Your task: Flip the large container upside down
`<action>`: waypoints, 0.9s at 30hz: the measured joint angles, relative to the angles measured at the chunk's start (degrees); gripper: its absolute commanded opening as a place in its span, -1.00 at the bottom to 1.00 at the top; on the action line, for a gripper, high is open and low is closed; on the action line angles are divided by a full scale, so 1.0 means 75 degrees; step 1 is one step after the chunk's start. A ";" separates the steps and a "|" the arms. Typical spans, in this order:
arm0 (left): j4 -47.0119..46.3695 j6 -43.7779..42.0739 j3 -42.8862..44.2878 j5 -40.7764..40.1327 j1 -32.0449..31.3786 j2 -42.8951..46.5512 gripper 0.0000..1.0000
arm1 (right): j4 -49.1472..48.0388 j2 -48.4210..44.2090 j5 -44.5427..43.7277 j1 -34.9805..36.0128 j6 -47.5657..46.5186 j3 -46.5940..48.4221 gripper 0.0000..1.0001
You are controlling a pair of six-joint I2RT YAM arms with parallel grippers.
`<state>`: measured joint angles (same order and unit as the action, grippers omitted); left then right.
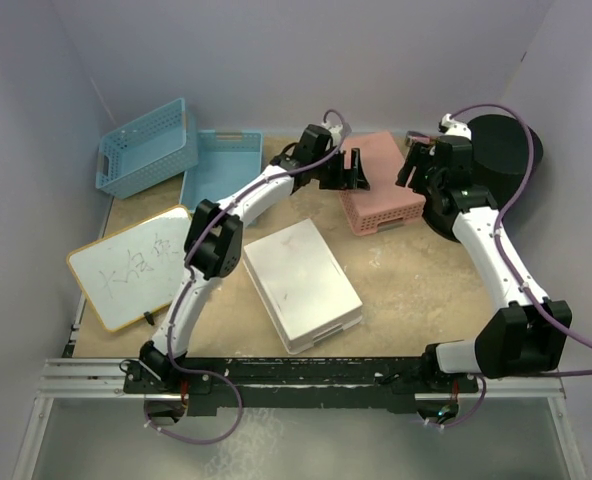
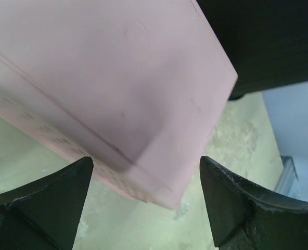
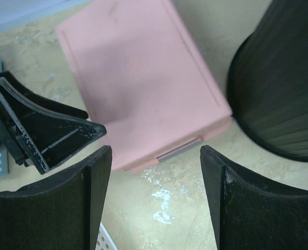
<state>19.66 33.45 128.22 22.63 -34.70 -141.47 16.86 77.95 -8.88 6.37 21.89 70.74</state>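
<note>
top external view: nearest on the tabletop (image 1: 406, 290) lies a white container (image 1: 301, 285), bottom up, with a whiteboard (image 1: 131, 265) to its left. farther on, the pink container (image 1: 381, 185) rests bottom up. the left end effector (image 1: 353, 171) and right end effector (image 1: 413, 165) flank it, both spread wide and gripping nothing. a black bin (image 1: 501, 150) stands just beside it, and two blue baskets (image 1: 148, 147) sit at the far left.

From where I'm standing: two blue baskets (image 1: 146, 150) (image 1: 221, 168), one pink container (image 1: 384, 190), one white container (image 1: 301, 285), one black bin (image 1: 506, 145), one whiteboard (image 1: 131, 265).
</note>
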 measured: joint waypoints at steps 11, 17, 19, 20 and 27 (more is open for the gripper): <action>-0.0242 0.0140 -0.2643 0.0303 0.1343 0.2833 0.61 | -0.0117 0.0070 0.0965 0.1081 -0.0452 0.0000 0.43; 0.0764 -0.0714 -0.3226 -0.1784 0.2034 0.4570 0.62 | -0.0396 0.0766 0.1722 0.2503 -0.0641 0.0000 0.43; 0.1014 -0.0906 -0.3360 -0.2334 0.1988 0.4852 0.62 | -0.0443 0.1067 0.1886 0.3075 -0.0746 0.0000 0.44; 0.1154 -0.0988 -0.3445 -0.2620 0.1970 0.4963 0.62 | -0.0449 0.1224 0.1932 0.3413 -0.0828 0.0000 0.44; 0.1751 -0.1145 -0.3958 -0.3500 0.2667 0.5167 0.62 | -0.0391 0.2171 0.1731 0.5756 -0.1684 0.0210 0.47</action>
<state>32.80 24.86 98.54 -3.62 -14.70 -102.72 13.93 94.24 4.10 49.54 9.26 72.31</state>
